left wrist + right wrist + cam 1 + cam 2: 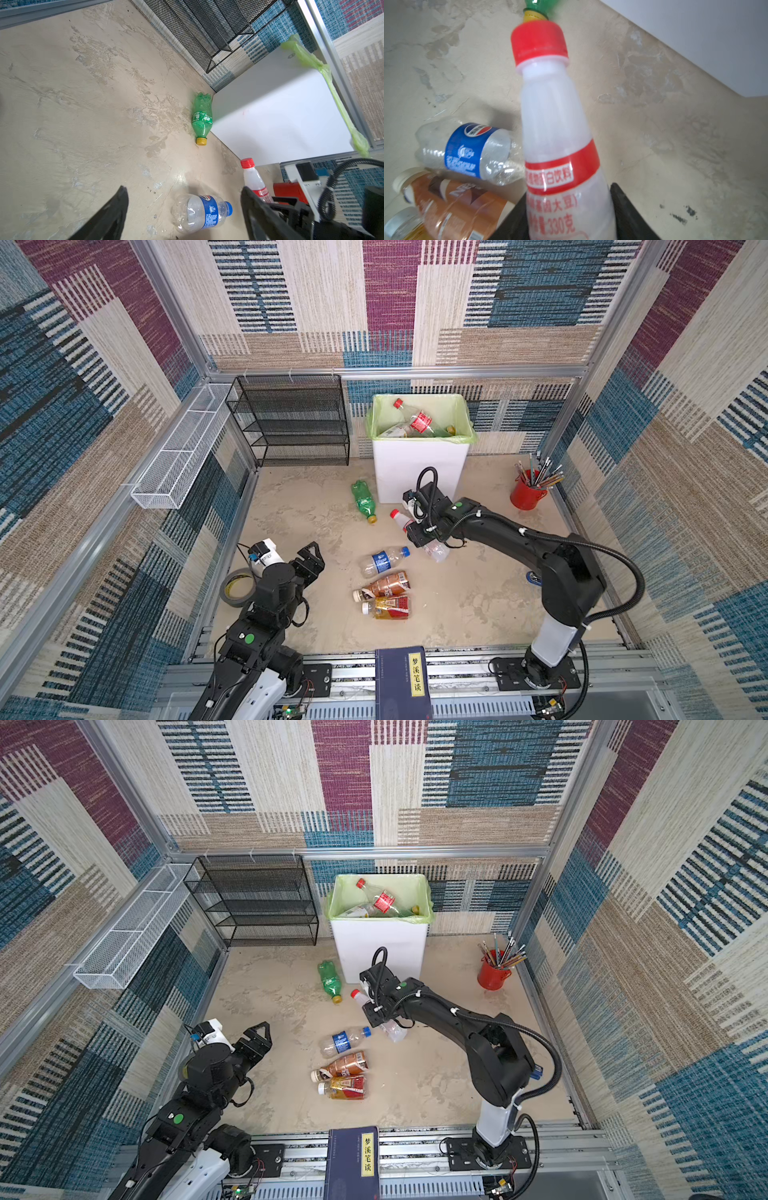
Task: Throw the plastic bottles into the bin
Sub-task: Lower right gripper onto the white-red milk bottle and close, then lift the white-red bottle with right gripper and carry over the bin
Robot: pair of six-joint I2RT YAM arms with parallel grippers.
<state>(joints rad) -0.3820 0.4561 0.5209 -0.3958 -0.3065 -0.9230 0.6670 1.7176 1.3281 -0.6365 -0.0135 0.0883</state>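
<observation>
Table [299, 506] is your work area. The bin [399, 472] stands at its far edge, with the green bag [465, 435] folded over the rim so the mouth is open from above. The bottles in the bin [417, 420] are piled near the top, so I'd call the job well along. I count at least five outside it.

Right gripper [569, 193] sits just in front of the bin. Its fingers [629, 212] are closed on the white bottle [554, 116] around the labelled body, with the red cap [538, 41] pointing away from the wrist. Gripping the fat section makes sense: it's the widest part and probably the least likely to squirt out. I can't tell whether it's off the table yet. The next move needs a lift that clears the rim, and the bin is tall, so that's your risk.

Left gripper [184, 189] hangs over the left side of the table, fingers [112, 214] spread wide with nothing between them. It looks parked clear of the right arm.

The loose ones all lie on their sides:
- The green bottle [363, 499] is just beside the bin's front corner.
- The blue-label bottle [382, 562] is mid-table.
- The brown bottle [384, 585] and amber bottle [388, 608] are side by side, seemingly touching, nearer the arm bases.
</observation>
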